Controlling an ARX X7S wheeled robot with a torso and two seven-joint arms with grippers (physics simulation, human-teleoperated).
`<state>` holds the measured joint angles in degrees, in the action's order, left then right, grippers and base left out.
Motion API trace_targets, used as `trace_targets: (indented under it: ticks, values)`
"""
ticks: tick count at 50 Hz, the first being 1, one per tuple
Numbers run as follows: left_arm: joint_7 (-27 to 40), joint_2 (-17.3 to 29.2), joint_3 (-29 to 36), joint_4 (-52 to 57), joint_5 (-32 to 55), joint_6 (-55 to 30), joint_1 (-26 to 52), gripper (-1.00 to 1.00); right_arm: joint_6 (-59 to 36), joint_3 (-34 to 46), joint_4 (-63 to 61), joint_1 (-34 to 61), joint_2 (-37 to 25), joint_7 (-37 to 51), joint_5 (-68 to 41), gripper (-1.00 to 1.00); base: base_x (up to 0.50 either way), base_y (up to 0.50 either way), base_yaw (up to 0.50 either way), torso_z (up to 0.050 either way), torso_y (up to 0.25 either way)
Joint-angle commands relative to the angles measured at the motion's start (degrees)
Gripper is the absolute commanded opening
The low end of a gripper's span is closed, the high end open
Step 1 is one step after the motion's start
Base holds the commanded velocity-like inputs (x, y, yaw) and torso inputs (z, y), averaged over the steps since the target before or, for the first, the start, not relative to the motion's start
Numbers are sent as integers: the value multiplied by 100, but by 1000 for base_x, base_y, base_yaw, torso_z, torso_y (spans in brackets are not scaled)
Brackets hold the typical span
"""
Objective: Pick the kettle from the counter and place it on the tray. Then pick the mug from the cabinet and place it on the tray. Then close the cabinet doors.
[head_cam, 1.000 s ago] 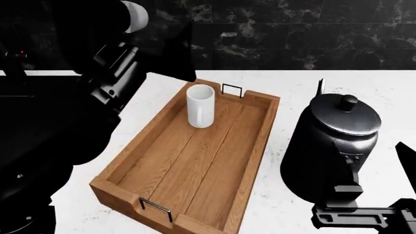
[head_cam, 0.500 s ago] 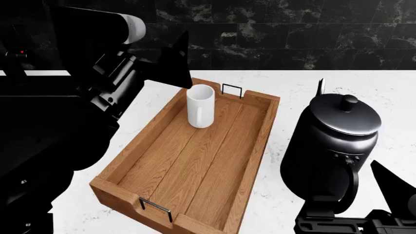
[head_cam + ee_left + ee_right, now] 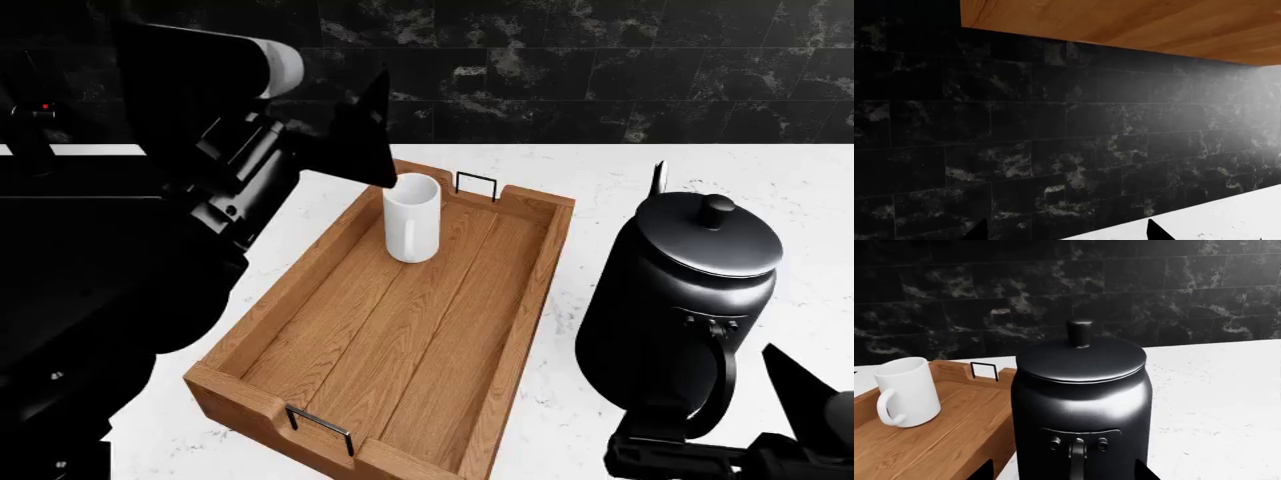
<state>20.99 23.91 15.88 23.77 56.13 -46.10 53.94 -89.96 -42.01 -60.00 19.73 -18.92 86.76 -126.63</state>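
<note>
Kettle upright on counter, just right of tray, not on it. Mug upright in tray's far end. Right gripper spread wide, fingertips either side of kettle handle, not clamped. Left gripper raised beside tray's far corner, fingers apart, holding nothing

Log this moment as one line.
mug: on tray | kettle: on counter, beside tray | right gripper: open around kettle handle

Black marble-tiled wall (perhaps wood cabinet above)
</note>
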Motion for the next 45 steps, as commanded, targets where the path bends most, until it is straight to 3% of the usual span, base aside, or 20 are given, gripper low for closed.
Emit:
trace_targets:
  ticks: [1,21,22,38,45]
  values:
    - [-31,18,20,-32,-31,70,-62,100,-2,-45,1,-115,70,-951,1045,100,0,0,0,0,0]
    - [-100,38,63,-132,-104,196,-144,100,7,-43,0,-342,294,-2956,3324,100,0,0,0,0,0]
    - [-105,41,64,-138,-109,205,-152,100,10,-37,0,-345,298,-2968,3343,-100,0,0,0,0,0]
    - [-107,57,76,-162,-106,260,-223,100,4,-162,0,-344,294,-2813,3108,-100,0,0,0,0,0]
    - [-109,62,80,-173,-109,287,-244,100,2,-321,1,43,18,-1683,1824,-100,0,0,0,0,0]
